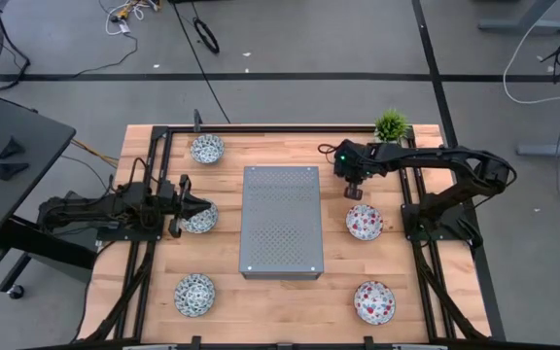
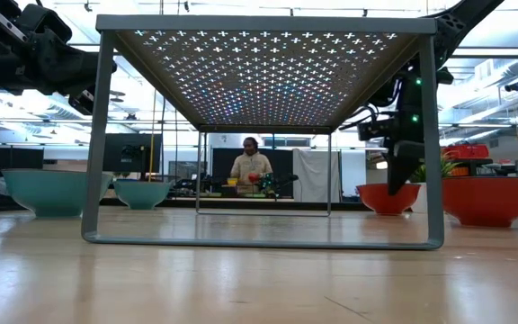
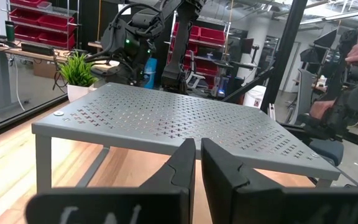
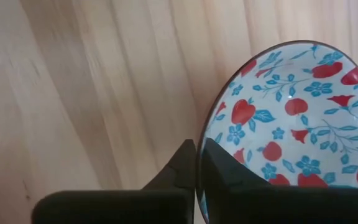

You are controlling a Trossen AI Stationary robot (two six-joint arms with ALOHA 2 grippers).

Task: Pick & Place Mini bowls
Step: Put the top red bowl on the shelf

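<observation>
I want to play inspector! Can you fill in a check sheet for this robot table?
Surface: wooden table, flat and dry-looking.
Job's things: three blue bowls on the left; two red bowls standing on the right.
Clutter: grey metal stand in the middle; plant at the far edge.
Grippers: left gripper shut, empty, above the middle blue bowl; right gripper shut at the far red bowl's rim.
Cables: cables on the floor beyond the table.
Surroundings: person at a far bench.

Grey floor (image 1: 309, 44), red shelf bins (image 3: 36, 12)
</observation>
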